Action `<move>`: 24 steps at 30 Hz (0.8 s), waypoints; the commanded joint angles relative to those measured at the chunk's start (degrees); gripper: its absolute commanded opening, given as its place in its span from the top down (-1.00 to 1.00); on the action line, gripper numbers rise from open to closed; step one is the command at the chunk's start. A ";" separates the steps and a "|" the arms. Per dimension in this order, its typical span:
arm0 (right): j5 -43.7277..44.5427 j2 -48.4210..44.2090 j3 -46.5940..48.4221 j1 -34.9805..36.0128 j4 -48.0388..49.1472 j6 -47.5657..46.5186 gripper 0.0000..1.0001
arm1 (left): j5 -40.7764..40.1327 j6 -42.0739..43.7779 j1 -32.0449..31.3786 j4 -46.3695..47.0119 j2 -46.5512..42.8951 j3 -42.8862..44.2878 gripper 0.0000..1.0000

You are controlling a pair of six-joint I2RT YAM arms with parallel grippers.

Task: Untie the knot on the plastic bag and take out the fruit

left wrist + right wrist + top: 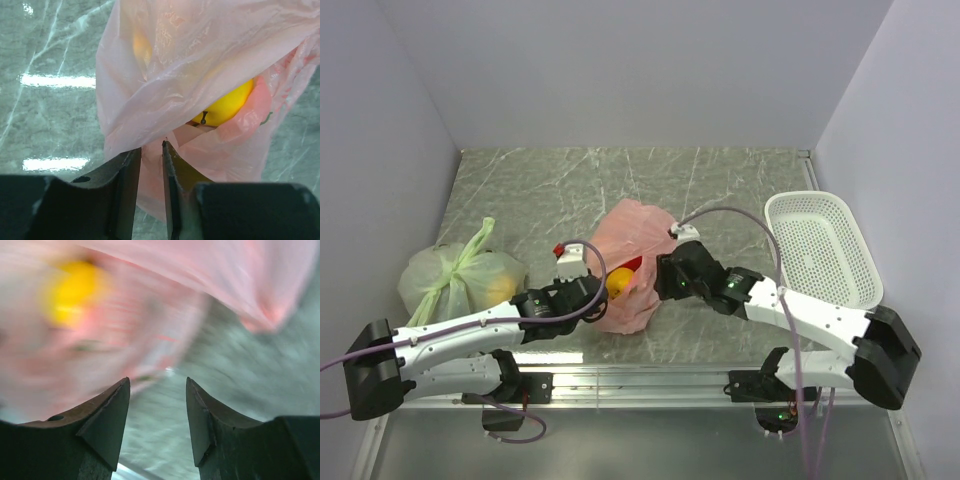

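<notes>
The pink plastic bag (632,262) lies at the table's middle, its mouth gaping toward the near side. A yellow fruit (619,282) shows in the opening, and also in the left wrist view (227,106). No knot shows. My left gripper (596,288) is part open around a fold of the pink bag (150,165) at its near-left edge. My right gripper (663,277) is open and empty, close to the bag's right side; its view is blurred, with pink film (150,315) and a yellow patch (72,292) ahead of the fingers.
A pale green tied bag (460,275) with fruit sits at the left wall. A white perforated basket (823,250) stands at the right. Grey walls close in the marble table (570,190) on three sides.
</notes>
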 commanded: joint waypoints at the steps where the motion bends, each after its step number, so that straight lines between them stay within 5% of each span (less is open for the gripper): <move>1: -3.26 -2.48 6.33 2.58 6.34 -6.53 -0.12 | 0.40 -1.37 0.19 2.36 -0.57 -0.39 0.40; 12: -12.94 19.20 16.19 4.61 16.71 -17.26 -0.22 | 0.23 -2.43 0.19 2.27 -2.94 -1.70 0.39; 24: -9.96 30.82 15.04 4.61 17.69 -20.78 -0.57 | 0.32 -1.72 0.81 3.15 -1.98 -2.41 0.36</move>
